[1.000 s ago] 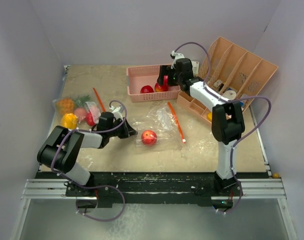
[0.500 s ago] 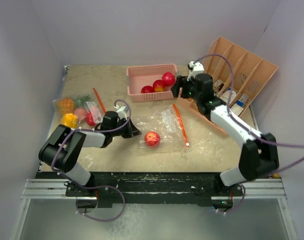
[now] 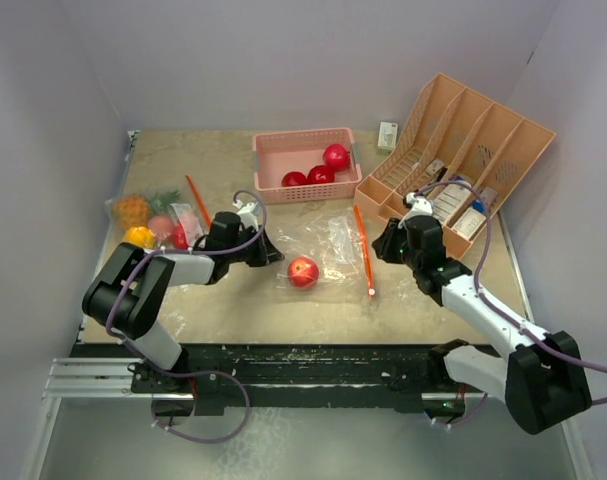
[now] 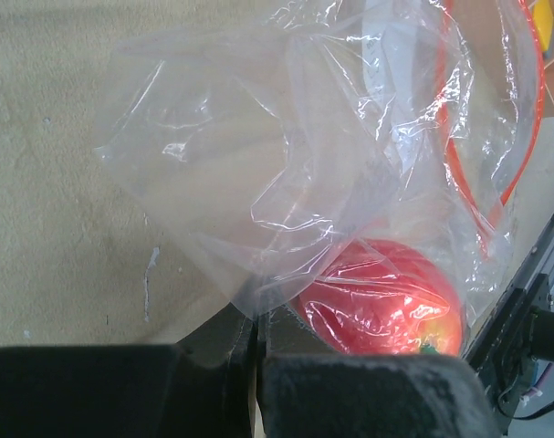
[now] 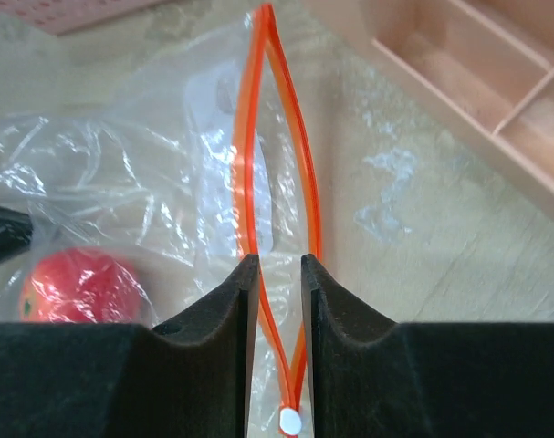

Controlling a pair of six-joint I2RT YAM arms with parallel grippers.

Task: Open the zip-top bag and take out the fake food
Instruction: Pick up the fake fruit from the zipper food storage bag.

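On the beige worktop (image 3: 233,310), a clear zip-top plastic bag (image 3: 333,235) (image 4: 258,164) (image 5: 121,155) lay crumpled near the middle, just in front of a pink slotted plastic basket (image 3: 303,190). A round red glossy plastic fruit (image 3: 303,271) (image 4: 381,297) (image 5: 76,287) sat inside the bag, at the end nearest the arms' bases.

The left claw (image 3: 268,252) (image 4: 258,319) was closed tight on the bag's left corner, with a fold of clear film caught between its fingers just beside the fruit.

The right claw (image 3: 380,243) (image 5: 279,260) stood at the bag's right side. Its fingers were narrow, with a slim gap between them, and the bag's orange zip strip (image 3: 361,245) (image 5: 245,164) lay beyond their tips. The strip's two tracks were parted into a slender loop. The fingers were not pressing on the strip.

Three red round plastic fruits (image 3: 321,172) lay in the basket. Near the worktop's left edge sat a second clear bag (image 3: 188,222), holding an orange plastic pineapple (image 3: 133,210), a yellow plastic bell pepper (image 3: 138,237) and red pieces. A tan divided organiser (image 3: 483,130) with white bottles (image 3: 453,195) leaned at the far right corner.
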